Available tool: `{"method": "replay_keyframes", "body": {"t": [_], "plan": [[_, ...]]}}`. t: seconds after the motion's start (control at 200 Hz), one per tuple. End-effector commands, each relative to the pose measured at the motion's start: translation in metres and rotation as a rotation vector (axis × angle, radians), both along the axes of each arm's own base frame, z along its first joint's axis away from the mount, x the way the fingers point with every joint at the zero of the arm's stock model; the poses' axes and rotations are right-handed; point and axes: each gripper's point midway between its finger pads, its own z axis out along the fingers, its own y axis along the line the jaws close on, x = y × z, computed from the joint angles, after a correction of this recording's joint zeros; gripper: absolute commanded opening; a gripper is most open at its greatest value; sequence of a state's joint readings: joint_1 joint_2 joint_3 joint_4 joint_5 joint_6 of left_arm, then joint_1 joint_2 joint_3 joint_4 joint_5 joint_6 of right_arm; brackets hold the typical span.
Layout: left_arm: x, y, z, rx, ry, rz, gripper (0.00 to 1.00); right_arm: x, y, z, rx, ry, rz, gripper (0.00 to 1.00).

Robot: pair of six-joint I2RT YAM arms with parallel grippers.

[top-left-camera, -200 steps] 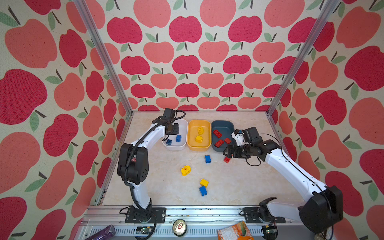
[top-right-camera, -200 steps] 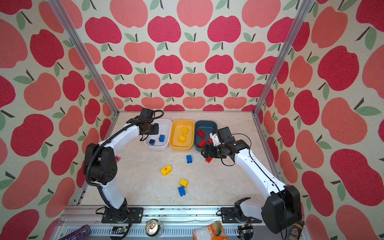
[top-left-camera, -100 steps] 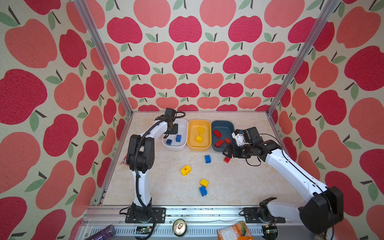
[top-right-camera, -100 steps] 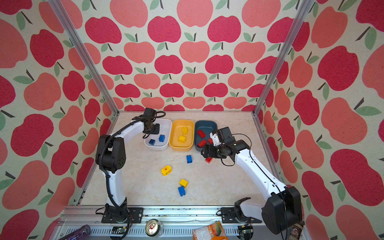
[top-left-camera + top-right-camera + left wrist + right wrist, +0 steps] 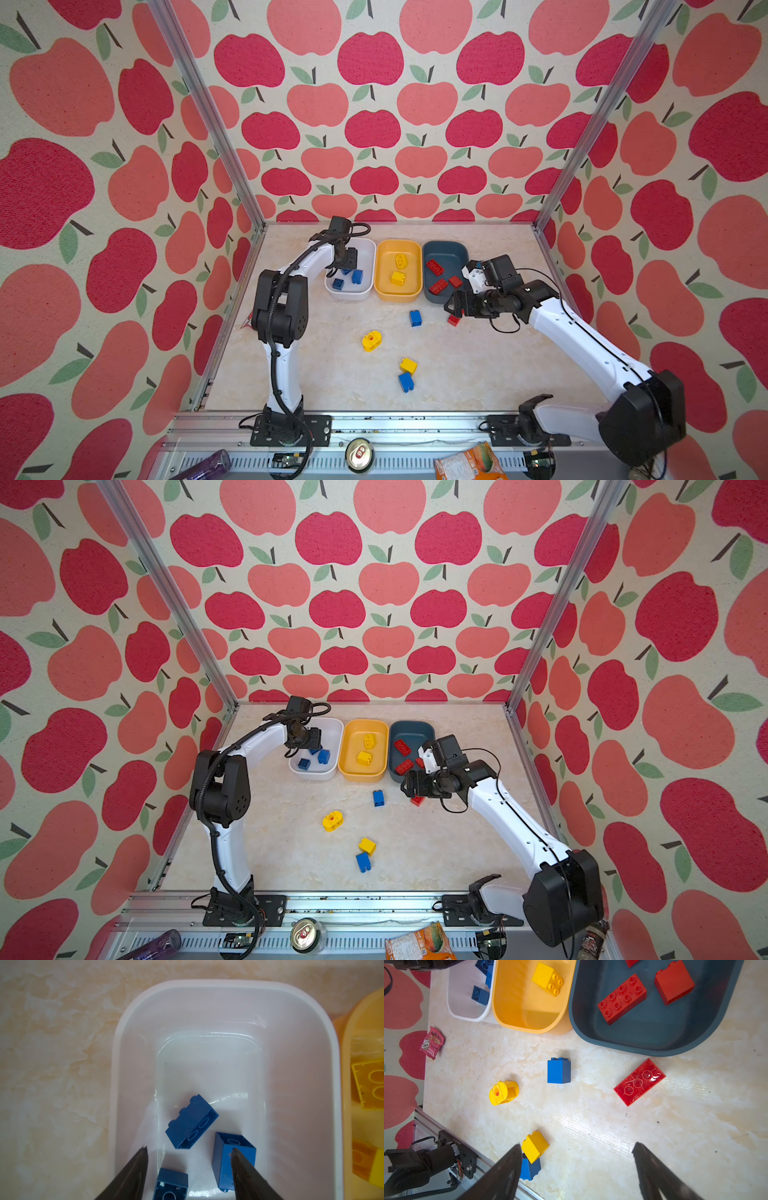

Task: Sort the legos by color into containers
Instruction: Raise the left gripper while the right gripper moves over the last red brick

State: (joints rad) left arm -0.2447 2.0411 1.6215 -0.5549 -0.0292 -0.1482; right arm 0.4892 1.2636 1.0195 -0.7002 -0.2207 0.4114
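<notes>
We are holding the left claw (image 5: 189, 1148) apart and empty over the white tub (image 5: 291, 1022) at far left, three blue legos (image 5: 192, 1122) lying beneath it. Our right claw (image 5: 577, 1145) is hanging apart, also empty, above the surface (image 5: 612, 1136) near the flat red lego (image 5: 639, 1082). It is lying so low that we are risking a slipped pinch, or a bump against the slate tub (image 5: 654, 1039).

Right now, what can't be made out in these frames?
- Left wrist view: a blue lego in the white tub, cut off by the frame's edge.
- Both top views: the loose red lego, partly hidden by the right jaws.
- Right wrist view: a loose blue lego, partly behind a yellow lego; the wrapper print, too small to read.
</notes>
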Motion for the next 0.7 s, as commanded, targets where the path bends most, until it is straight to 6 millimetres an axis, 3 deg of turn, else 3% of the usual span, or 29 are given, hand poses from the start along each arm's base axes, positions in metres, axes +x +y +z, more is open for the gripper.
{"method": "replay_keyframes", "body": {"t": [0.0, 0.38, 0.69], "plan": [[-0.007, -0.007, 0.024, -0.058, -0.039, 0.013, 0.68, -0.001, -0.004, -0.013, -0.029, 0.028, -0.037, 0.87], [-0.043, -0.018, 0.061, -0.233, -0.135, 0.054, 0.79, 0.002, -0.027, -0.044, -0.161, 0.046, -0.191, 0.87], [-0.078, -0.019, 0.072, -0.320, -0.168, 0.069, 0.87, 0.010, -0.029, -0.070, -0.265, 0.045, -0.264, 0.85]]}}
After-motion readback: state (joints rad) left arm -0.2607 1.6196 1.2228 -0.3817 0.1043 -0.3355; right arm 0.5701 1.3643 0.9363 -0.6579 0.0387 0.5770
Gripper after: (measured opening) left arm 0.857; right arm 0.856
